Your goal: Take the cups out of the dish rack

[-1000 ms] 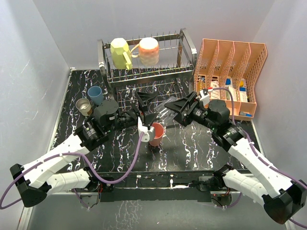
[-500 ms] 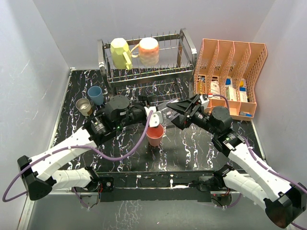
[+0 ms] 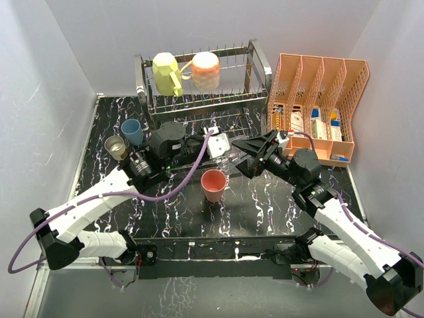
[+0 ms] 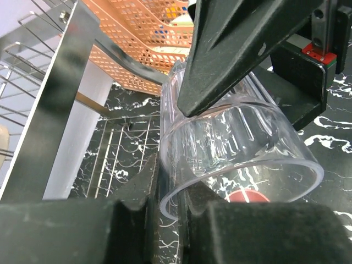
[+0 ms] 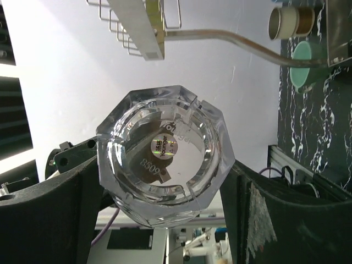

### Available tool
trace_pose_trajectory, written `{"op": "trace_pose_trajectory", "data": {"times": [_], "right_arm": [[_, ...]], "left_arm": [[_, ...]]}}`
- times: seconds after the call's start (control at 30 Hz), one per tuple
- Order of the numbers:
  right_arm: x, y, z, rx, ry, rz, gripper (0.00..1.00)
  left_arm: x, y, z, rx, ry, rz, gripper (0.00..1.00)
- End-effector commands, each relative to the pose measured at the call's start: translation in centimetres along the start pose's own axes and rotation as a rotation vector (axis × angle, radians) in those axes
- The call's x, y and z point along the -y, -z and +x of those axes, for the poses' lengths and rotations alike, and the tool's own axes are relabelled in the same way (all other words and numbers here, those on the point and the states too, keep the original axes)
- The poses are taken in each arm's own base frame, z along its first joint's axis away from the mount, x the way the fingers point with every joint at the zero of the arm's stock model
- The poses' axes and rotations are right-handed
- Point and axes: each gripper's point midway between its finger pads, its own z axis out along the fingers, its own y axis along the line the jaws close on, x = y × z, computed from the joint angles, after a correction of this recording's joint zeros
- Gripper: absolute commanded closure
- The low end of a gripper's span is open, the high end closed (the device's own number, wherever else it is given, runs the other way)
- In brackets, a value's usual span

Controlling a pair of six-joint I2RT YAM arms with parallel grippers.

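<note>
A clear glass (image 3: 228,151) hangs on its side above the table, in front of the dish rack (image 3: 140,79), held from both ends. My left gripper (image 3: 218,143) is shut on the rim of the clear glass (image 4: 236,137), one finger inside and one outside. My right gripper (image 3: 246,154) is shut across its thick base (image 5: 165,159). A salmon-red cup (image 3: 213,184) stands upright on the table below. On the rack's top tier sit a pale yellow mug (image 3: 167,73) and a peach-pink mug (image 3: 205,71). A blue cup (image 3: 131,130) and a brown-and-white cup (image 3: 116,147) stand at the left.
An orange mesh file organiser (image 3: 318,86) with papers stands at the back right, close to my right arm. The rack's shiny side frame (image 4: 60,104) runs just left of the glass. White walls close in the left, back and right.
My left gripper has left the salmon-red cup standing on the table, turned, and shut on the clear glass's rim. The right gripper has held the glass nearly still.
</note>
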Motion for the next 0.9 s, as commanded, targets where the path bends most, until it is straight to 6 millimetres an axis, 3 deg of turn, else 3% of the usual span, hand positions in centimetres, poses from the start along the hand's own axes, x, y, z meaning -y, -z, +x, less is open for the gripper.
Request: {"op": "trace_pose_trajectory", "data": {"times": [0.0, 0.03, 0.17, 0.23, 0.33, 0.5, 0.63, 0.87], "right_arm": [[0.3, 0.6, -1.9, 0.123, 0.167, 0.053, 0.13], [0.9, 0.8, -2.9, 0.169, 0.201, 0.091, 0.03], [3.5, 2.5, -6.6, 0.341, 0.274, 0.233, 0.02], [5.6, 4.3, -9.1, 0.455, 0.311, 0.351, 0.02], [9.7, 8.7, -13.2, 0.659, 0.354, 0.563, 0.02], [12.2, 12.1, -15.7, 0.77, 0.376, 0.678, 0.02], [12.5, 13.7, -16.8, 0.845, 0.392, 0.732, 0.02], [9.5, 16.6, -18.9, 1.016, 0.479, 0.791, 0.02]], "left_arm": [[2.4, -0.9, 0.6, -0.073, 0.072, 0.151, 1.0], [3.0, -1.1, 1.1, -0.107, 0.085, 0.192, 1.0], [3.8, -2.4, 3.7, -0.265, 0.127, 0.255, 1.0], [3.6, -2.9, 4.8, -0.322, 0.123, 0.249, 1.0], [3.5, -3.6, 6.4, -0.387, 0.094, 0.257, 1.0], [3.5, -4.9, 8.9, -0.503, 0.071, 0.276, 1.0], [3.6, -6.2, 9.7, -0.544, 0.066, 0.296, 1.0], [5.5, -8.3, 11.9, -0.64, 0.092, 0.401, 1.0]]}}
